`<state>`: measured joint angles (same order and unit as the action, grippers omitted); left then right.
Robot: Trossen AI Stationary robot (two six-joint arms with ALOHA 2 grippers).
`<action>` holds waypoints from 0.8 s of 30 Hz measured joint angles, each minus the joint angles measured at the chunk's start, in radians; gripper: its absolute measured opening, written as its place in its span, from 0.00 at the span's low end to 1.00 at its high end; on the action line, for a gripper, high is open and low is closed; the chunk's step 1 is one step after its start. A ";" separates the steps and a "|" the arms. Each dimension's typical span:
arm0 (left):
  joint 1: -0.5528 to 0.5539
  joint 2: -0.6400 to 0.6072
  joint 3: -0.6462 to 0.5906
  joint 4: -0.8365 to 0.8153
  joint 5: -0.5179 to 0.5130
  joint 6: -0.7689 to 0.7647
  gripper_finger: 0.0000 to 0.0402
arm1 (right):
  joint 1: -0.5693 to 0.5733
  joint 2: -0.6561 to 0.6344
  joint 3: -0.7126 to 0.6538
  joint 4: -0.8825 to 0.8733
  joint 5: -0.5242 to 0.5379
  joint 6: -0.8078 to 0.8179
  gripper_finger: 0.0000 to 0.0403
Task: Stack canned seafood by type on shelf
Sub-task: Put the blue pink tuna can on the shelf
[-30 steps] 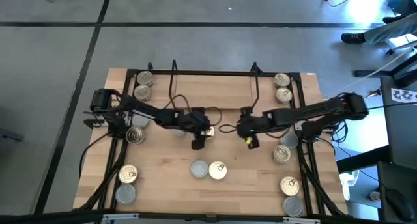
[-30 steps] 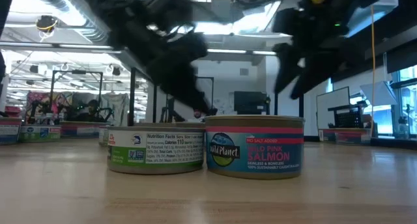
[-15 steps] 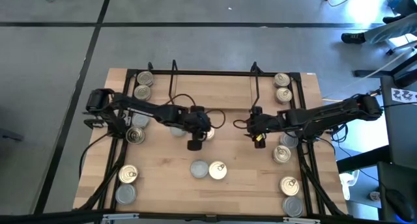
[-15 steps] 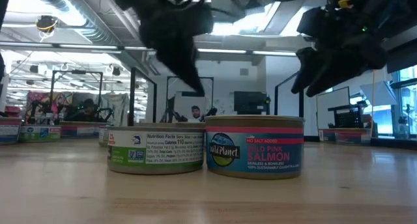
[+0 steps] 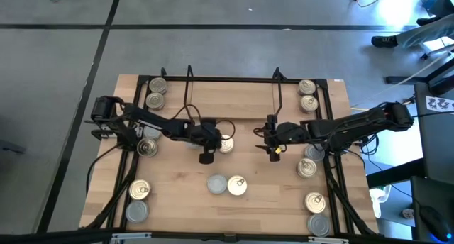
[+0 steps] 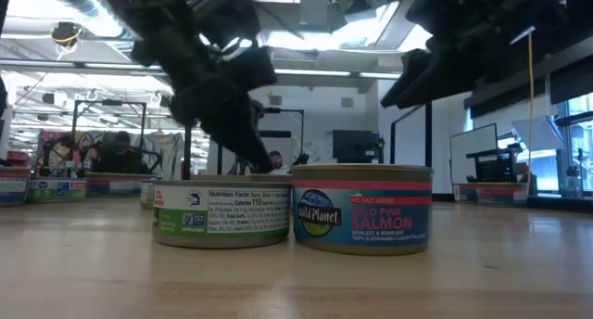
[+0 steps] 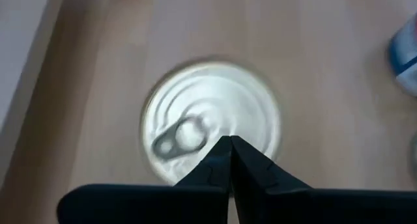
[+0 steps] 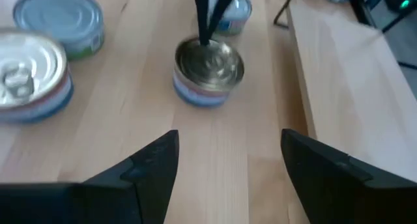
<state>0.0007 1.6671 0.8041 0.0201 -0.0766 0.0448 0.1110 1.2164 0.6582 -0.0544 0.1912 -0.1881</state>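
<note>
here the left gripper (image 7: 230,142) is pinched together, empty, seemingly just above a pull-ring tin (image 7: 212,123); right gripper (image 8: 228,155) spread wide, empty.

Overhead looks down; low level at tabletop (image 6: 296,282); wrists close, downward.

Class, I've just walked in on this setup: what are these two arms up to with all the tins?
Two robot arms are sorting tins on a wooden table. The left gripper, fingers shut and empty, hovers right above a gold pull-ring tin near the table's middle. The right gripper is open and points at that same tin from the other side. A silver-topped tin and a pull-ring tin touch nearer the front; others sit along both edges.
</note>
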 joint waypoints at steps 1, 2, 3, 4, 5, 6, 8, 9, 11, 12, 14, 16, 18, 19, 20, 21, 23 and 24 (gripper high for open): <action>0.004 0.001 -0.022 0.039 0.004 0.000 0.01 | 0.000 0.013 0.000 0.017 0.000 0.000 0.66; 0.010 0.000 -0.042 0.073 0.011 0.000 0.01 | 0.000 0.031 0.000 0.035 0.000 -0.001 0.66; 0.014 -0.001 -0.067 0.111 0.019 -0.001 0.01 | 0.000 0.053 0.000 0.067 0.000 -0.002 0.66; 0.018 -0.002 -0.085 0.142 0.024 -0.005 0.00 | 0.000 0.072 0.001 0.086 -0.001 -0.003 0.66; 0.022 -0.003 -0.110 0.184 0.027 -0.008 0.01 | 0.000 0.090 0.000 0.095 -0.001 -0.006 0.66; 0.025 -0.004 -0.134 0.225 0.030 -0.012 0.01 | 0.000 0.111 -0.001 0.124 -0.001 -0.009 0.66; 0.030 -0.004 -0.179 0.315 0.037 -0.013 0.01 | 0.000 0.156 0.001 0.184 -0.010 -0.031 0.66; 0.033 -0.004 -0.201 0.354 0.046 -0.013 0.00 | 0.000 0.177 0.000 0.207 -0.015 -0.048 0.66; 0.040 -0.003 -0.246 0.434 0.054 -0.014 0.00 | 0.000 0.226 0.001 0.280 -0.027 -0.084 0.66; 0.044 -0.003 -0.268 0.470 0.054 -0.018 0.01 | 0.000 0.247 0.001 0.301 -0.027 -0.106 0.66; 0.052 -0.003 -0.311 0.544 0.055 -0.027 0.01 | 0.000 0.295 0.000 0.368 -0.027 -0.159 0.66; 0.059 -0.002 -0.348 0.609 0.054 -0.042 0.00 | 0.000 0.339 0.002 0.412 -0.027 -0.220 0.66; 0.062 -0.002 -0.377 0.656 0.053 -0.051 0.00 | 0.000 0.388 0.009 0.467 -0.027 -0.281 0.66; 0.062 -0.001 -0.387 0.675 0.051 -0.056 0.01 | 0.000 0.410 0.014 0.488 -0.026 -0.310 0.66; 0.062 -0.001 -0.391 0.686 0.051 -0.058 0.01 | 0.000 0.431 0.020 0.499 -0.026 -0.334 0.66; 0.062 -0.001 -0.393 0.686 0.050 -0.058 0.01 | 0.000 0.454 0.033 0.513 -0.025 -0.360 0.66; 0.062 0.000 -0.392 0.687 0.050 -0.061 0.00 | 0.000 0.494 0.057 0.526 -0.022 -0.416 0.66; 0.062 0.000 -0.393 0.684 0.050 -0.061 0.00 | 0.000 0.513 0.071 0.524 -0.017 -0.445 0.66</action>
<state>0.0622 1.6669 0.4114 0.7041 -0.0267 -0.0166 0.1112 1.7293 0.7293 0.4696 0.1737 -0.6329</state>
